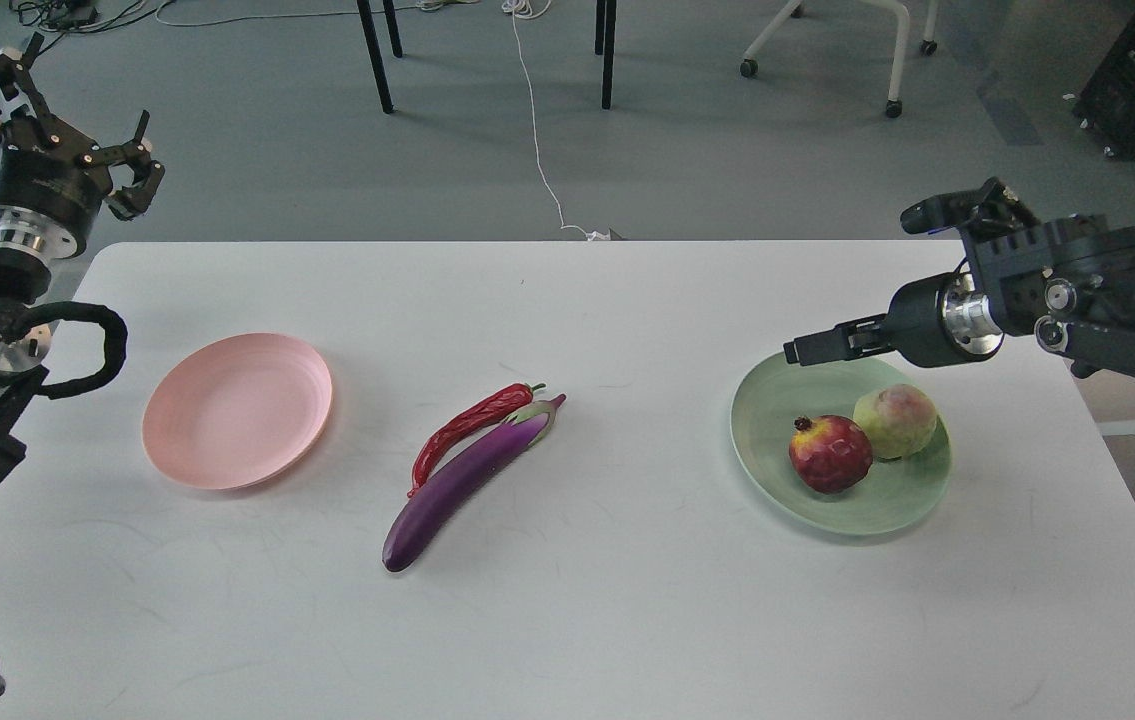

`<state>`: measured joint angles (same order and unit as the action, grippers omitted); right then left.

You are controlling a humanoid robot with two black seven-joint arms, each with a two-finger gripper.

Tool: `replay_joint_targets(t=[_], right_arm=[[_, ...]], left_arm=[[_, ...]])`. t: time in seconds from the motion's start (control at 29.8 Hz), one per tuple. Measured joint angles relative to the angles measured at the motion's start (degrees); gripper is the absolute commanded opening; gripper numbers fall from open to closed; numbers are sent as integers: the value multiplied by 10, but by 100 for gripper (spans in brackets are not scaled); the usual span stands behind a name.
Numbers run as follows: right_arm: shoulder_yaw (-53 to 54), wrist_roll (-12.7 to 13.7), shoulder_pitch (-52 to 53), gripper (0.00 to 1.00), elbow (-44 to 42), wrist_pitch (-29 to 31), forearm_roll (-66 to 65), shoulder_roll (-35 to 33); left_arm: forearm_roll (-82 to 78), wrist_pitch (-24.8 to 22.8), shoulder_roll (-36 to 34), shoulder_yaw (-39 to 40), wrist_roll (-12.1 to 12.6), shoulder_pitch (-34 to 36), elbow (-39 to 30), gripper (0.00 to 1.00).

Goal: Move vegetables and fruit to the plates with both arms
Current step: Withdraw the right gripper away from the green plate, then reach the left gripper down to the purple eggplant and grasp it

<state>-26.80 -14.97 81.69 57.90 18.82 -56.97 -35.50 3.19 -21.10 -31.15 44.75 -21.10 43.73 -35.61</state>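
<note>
The dark red pomegranate and the bumpy yellow-green fruit lie side by side, touching, on the pale green plate at the right. My right gripper hovers above the plate's far rim, empty, fingers pointing left and wide open. The purple eggplant and the red chili pepper lie together on the table's middle. The pink plate at the left is empty. My left gripper is raised beyond the table's far left corner, open and empty.
The white table has its far edge just behind the plates and its right edge close to the green plate. Chair legs, a white cable and a black case are on the floor beyond.
</note>
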Motion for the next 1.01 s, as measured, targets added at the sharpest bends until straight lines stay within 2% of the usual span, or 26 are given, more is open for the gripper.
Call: replay_joint_targets(t=[0.13, 0.34, 0.54, 0.74, 0.87, 1.01], right_arm=[[150, -2, -62, 97, -33, 1, 39, -17], [357, -3, -149, 99, -99, 0, 124, -21], [504, -3, -245, 99, -114, -1, 286, -16], [570, -5, -287, 99, -195, -1, 436, 7], [587, -5, -290, 99, -258, 10, 531, 39], [596, -3, -300, 99, -281, 38, 623, 43]], left_arm=[[-2, -18, -33, -14, 2, -17, -23, 98], [-26, -33, -104, -96, 3, -27, -104, 98], [-189, -67, -140, -113, -5, -22, -133, 98], [-373, -66, -145, -119, -4, -15, -218, 98], [-558, -35, -163, -121, -2, -19, -300, 98], [-697, -19, -183, -135, 5, -25, -384, 96]])
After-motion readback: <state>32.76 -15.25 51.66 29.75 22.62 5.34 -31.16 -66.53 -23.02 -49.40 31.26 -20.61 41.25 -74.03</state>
